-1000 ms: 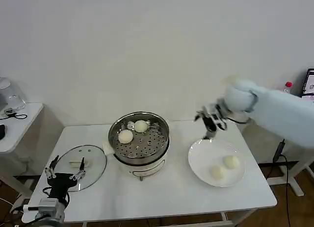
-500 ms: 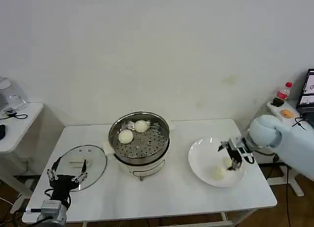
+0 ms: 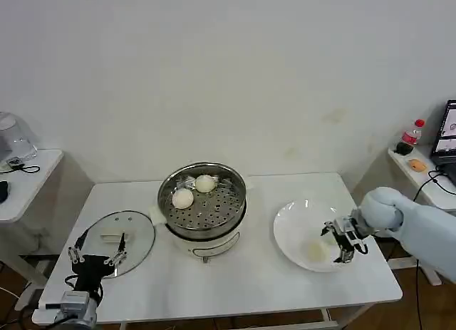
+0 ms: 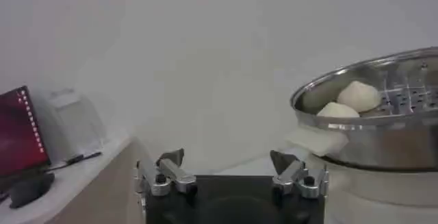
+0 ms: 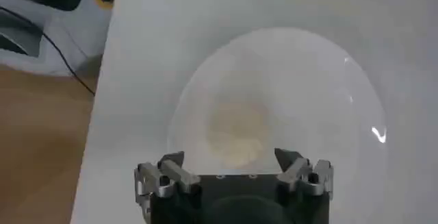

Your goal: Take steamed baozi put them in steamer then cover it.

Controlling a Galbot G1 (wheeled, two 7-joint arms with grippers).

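From the head view, my right gripper (image 3: 345,243) has dropped further over the right side of the white plate (image 3: 292,219) since a moment ago, fingers spread; one bun (image 3: 316,251) lies just left of it, two more sit in the far-left of the steamer (image 3: 203,198), and the lid (image 3: 117,234) lies on the table's left by my idle, open left gripper (image 3: 95,256). In my right wrist view a bun (image 5: 237,135) sits just ahead between my open fingers (image 5: 291,159), so closing short could pinch its near edge and roll the bun off the plate (image 5: 342,95).
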